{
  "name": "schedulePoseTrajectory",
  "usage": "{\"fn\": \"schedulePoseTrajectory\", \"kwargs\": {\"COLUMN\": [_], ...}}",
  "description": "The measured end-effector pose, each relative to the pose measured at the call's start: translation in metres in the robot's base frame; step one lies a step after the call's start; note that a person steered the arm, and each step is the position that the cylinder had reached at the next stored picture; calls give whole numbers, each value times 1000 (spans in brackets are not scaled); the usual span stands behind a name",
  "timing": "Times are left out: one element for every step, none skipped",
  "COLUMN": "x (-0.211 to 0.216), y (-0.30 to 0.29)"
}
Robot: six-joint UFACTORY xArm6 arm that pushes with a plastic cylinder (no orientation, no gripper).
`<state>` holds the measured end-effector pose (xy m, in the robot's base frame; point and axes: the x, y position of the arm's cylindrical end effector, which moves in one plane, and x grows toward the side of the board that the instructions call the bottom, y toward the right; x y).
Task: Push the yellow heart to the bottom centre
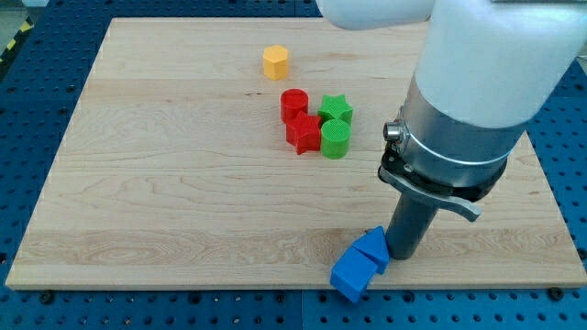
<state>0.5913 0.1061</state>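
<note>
The only yellow block point(275, 62) in view lies near the view's top, left of centre; its outline looks six-sided rather than heart-shaped. My tip point(404, 257) rests near the board's bottom edge, right of centre. It touches the right side of a small blue block point(372, 247), which sits against a larger blue block point(351, 273) at the bottom edge. The yellow block is far from the tip, up and to the left. The large white and grey arm body point(477, 82) hides much of the board's right side.
A cluster sits at the board's centre: a red cylinder point(293, 103), a red star point(304, 134), a green star point(336, 110) and a green cylinder point(335, 139). The wooden board point(165, 183) lies on a blue perforated table.
</note>
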Motion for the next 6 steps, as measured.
{"fn": "schedulePoseTrajectory", "kwargs": {"x": [-16, -26, -26, -26, -26, -28], "y": [28, 77, 95, 95, 95, 121]}}
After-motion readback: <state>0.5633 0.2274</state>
